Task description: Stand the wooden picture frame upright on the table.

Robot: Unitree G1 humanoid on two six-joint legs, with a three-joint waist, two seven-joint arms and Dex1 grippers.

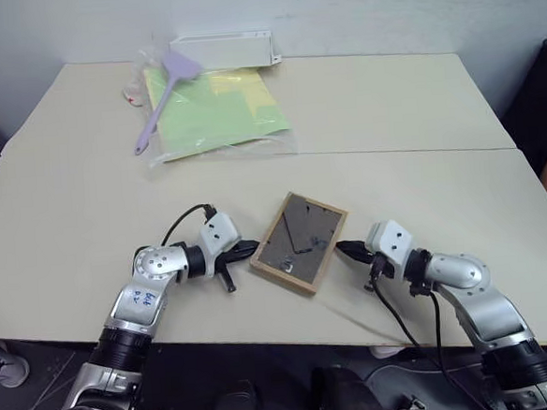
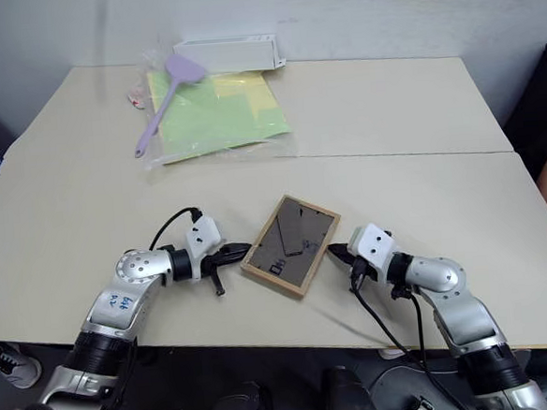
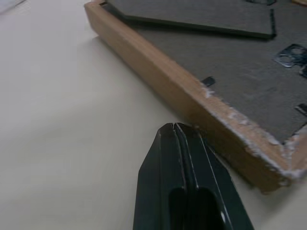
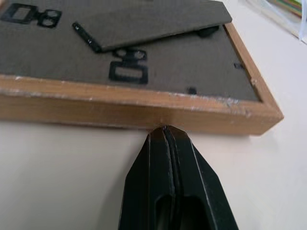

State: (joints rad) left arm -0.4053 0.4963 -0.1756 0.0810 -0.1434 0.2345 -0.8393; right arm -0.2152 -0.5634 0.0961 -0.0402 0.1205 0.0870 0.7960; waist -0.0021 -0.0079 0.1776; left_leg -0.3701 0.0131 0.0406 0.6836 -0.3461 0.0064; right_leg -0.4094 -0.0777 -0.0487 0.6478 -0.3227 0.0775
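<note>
The table point(image 1: 84, 181) is wide and pale, with a seam across it. Near its front edge lies the wooden picture frame point(image 1: 300, 242), flat, its dark back facing up. My left gripper point(image 1: 249, 248) is clenched on nothing, its tip at one side of the frame. My right gripper point(image 1: 340, 249) is also clenched on nothing, touching the opposite side
</note>
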